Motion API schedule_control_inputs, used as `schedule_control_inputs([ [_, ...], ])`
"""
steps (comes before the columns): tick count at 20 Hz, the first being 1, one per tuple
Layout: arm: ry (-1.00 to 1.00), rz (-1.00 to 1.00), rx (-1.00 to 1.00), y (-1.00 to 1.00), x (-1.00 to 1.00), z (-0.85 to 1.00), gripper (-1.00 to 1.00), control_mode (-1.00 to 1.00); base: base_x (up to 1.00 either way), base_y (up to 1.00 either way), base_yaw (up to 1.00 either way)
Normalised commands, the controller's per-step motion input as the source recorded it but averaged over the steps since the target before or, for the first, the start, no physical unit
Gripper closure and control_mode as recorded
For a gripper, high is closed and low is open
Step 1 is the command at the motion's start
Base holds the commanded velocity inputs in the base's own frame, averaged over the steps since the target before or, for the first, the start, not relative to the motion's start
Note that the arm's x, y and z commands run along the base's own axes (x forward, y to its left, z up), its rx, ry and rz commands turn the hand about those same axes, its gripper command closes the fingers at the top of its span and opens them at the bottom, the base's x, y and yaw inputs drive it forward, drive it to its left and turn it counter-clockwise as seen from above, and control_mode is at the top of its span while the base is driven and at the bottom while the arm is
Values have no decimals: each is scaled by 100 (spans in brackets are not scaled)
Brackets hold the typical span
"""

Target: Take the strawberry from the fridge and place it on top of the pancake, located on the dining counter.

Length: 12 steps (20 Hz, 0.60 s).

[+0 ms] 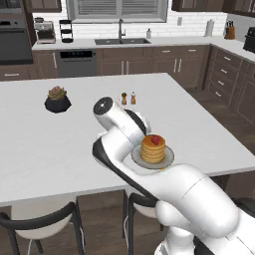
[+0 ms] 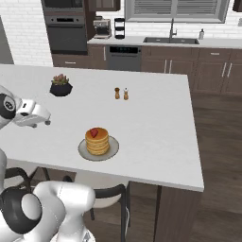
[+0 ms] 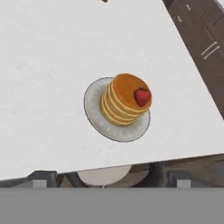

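The strawberry (image 1: 156,140) (image 2: 94,133) (image 3: 142,96) lies on top of the pancake (image 1: 152,150) (image 2: 97,142) (image 3: 124,105), toward one edge of the stack. The stack sits on a round grey plate (image 1: 168,158) (image 2: 84,150) (image 3: 94,109) near the front edge of the white dining counter (image 1: 50,149) (image 2: 156,142) (image 3: 43,65). My gripper (image 2: 46,121) (image 3: 111,181) is open and holds nothing. It hangs above the counter's front edge, well back from the plate and to its left in the right base view. The fridge is out of view.
A succulent in a black pot (image 1: 57,99) (image 2: 60,86) and two small shakers (image 1: 128,98) (image 2: 121,93) stand further back on the counter. Black-framed chairs (image 1: 45,219) (image 2: 108,198) are tucked under the front edge. The wall counter with the sink (image 1: 122,41) runs along the back.
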Motion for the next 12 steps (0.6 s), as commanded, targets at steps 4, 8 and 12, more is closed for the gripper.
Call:
schedule_control_inputs([
  [4, -5, 0, -6, 47, -88, -1, -100, -100, 0, 0, 0],
  [8, 11, 0, -6, 21, -13, -21, -100, -100, 0, 0, 0],
  [12, 10, 0, -1, 0, 0, -24, -100, -100, 0, 0, 0],
])
